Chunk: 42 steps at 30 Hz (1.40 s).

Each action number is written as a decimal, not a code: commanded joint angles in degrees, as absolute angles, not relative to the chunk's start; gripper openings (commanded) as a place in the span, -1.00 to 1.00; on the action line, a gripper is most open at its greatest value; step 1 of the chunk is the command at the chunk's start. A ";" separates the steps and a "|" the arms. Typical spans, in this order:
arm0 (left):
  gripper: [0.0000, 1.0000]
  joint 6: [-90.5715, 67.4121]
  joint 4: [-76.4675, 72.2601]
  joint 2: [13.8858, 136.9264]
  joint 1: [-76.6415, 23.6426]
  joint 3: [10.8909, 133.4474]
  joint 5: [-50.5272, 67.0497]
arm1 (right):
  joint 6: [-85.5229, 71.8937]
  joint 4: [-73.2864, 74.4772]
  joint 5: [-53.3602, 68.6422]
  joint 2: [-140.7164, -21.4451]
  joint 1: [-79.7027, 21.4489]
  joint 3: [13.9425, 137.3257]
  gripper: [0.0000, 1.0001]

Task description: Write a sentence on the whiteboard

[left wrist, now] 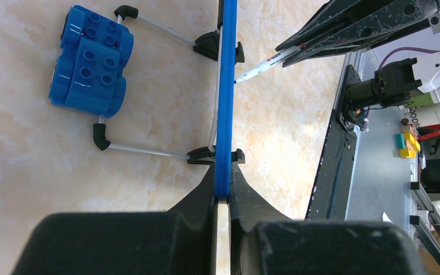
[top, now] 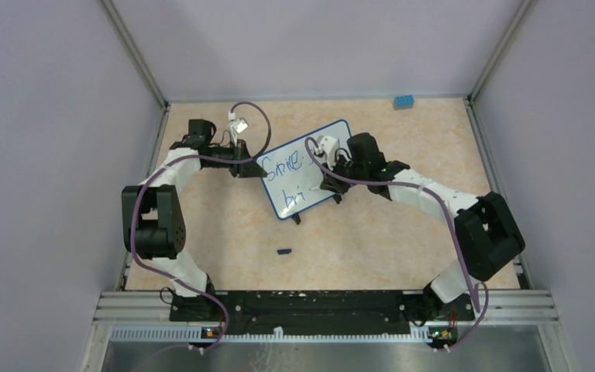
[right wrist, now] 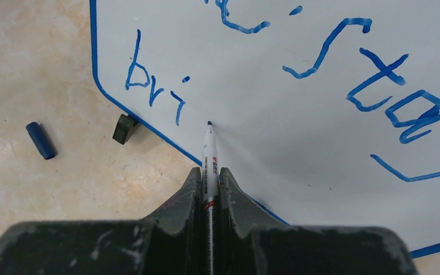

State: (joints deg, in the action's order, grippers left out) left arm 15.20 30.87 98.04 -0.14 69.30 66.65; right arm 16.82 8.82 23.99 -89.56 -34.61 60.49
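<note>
Blue sentence (top: 288,166) "Smile sta", "bri" on whiteboard (right wrist: 252,103), left claw (left wrist: 222,197) pinching frame (left wrist: 226,86), right claw (right wrist: 209,175) gripping marker (right wrist: 209,149)

What we cannot read

From above, the right arm (top: 426,192) covers the right part of the whiteboard (top: 331,133), so we lose the sentence (top: 285,166) past "Smile" and "bri". At the right wrist its upper words run off the frame. At the left wrist we see the whiteboard edge-on only. The dark piece (top: 283,251) on the counter (top: 372,248) is the marker's cap.

Top cam overhead from near edge, wide. Wrist cams close: left sees whiteboard (top: 302,182) edge-on, right its face.
</note>
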 commanded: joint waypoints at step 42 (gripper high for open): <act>-1.00 17.68 31.77 98.22 -0.82 70.43 65.99 | 20.03 7.88 20.52 -90.96 -36.39 60.64 -1.00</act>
State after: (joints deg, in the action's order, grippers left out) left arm 15.59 31.07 98.04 -0.14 69.32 66.70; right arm 17.85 9.63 24.10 -91.90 -36.27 61.25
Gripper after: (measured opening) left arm 0.093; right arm 0.087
